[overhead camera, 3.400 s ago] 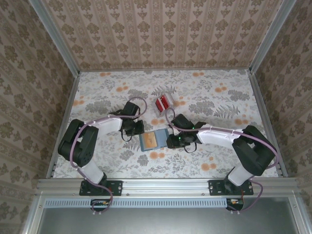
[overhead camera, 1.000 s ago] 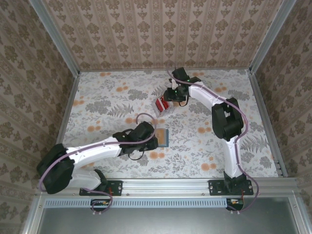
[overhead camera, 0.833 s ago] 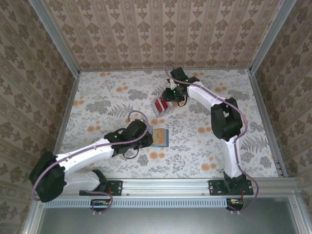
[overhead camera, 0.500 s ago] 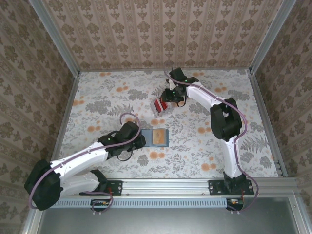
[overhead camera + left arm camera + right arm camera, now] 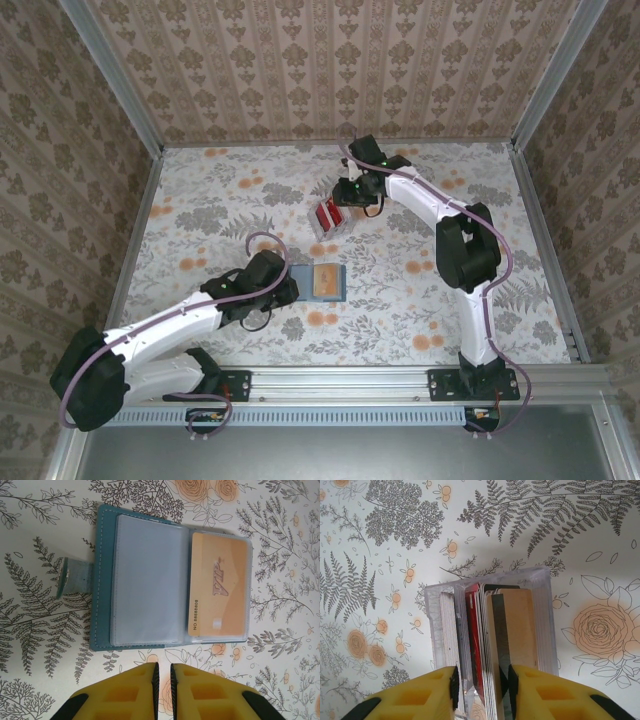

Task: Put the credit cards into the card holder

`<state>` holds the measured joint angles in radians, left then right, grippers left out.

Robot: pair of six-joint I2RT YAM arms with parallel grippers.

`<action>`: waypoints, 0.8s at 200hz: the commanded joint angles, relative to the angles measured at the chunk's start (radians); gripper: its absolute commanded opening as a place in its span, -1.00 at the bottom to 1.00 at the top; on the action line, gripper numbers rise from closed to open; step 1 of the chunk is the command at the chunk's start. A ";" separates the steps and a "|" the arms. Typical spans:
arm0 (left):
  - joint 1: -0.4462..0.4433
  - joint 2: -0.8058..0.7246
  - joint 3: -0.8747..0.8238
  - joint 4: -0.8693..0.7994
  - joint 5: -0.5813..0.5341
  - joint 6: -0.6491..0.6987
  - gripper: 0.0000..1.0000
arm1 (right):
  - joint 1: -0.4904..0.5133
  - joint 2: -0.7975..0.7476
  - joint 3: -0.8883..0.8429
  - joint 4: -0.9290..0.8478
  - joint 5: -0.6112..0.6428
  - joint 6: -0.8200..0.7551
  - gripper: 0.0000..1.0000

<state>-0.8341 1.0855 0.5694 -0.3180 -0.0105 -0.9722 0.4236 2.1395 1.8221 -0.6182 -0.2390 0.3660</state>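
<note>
The card holder (image 5: 318, 281) (image 5: 145, 580) lies open and flat on the floral table, teal outside, with an empty clear pocket on one side and a tan VIP card (image 5: 220, 590) in the other. My left gripper (image 5: 287, 291) (image 5: 163, 666) hovers just off its near edge, shut and empty. The credit cards (image 5: 328, 214) (image 5: 474, 630) stand on edge in a clear box (image 5: 545, 625), a red one among white and tan ones. My right gripper (image 5: 347, 198) (image 5: 481, 672) reaches down into the box, jaws open and straddling several cards, the right pad close against the tan card.
The holder's clasp tab (image 5: 75, 577) sticks out on its left side. Patterned walls and metal rails (image 5: 135, 250) enclose the table. Bare tablecloth lies between the box and the holder.
My left gripper has drawn back to the left off the card holder, leaving it lying open. The right jaws are closing around the cards in the box.
</note>
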 commanded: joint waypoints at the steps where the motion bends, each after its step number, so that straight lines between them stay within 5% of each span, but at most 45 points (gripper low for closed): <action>1: 0.009 0.008 -0.008 -0.003 0.009 0.018 -0.67 | 0.001 -0.030 0.000 -0.030 0.005 -0.012 -0.46; 65: 0.014 0.024 0.000 0.000 0.009 0.029 -0.67 | -0.014 -0.044 -0.002 -0.043 0.036 -0.024 -0.80; 160: 0.091 0.123 0.045 0.029 0.068 0.107 -0.67 | -0.028 -0.306 -0.138 -0.029 0.117 -0.059 -0.90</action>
<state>-0.7727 1.1847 0.5774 -0.3031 0.0231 -0.9230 0.3992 1.9598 1.7329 -0.6388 -0.1593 0.3317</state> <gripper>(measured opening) 0.166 0.053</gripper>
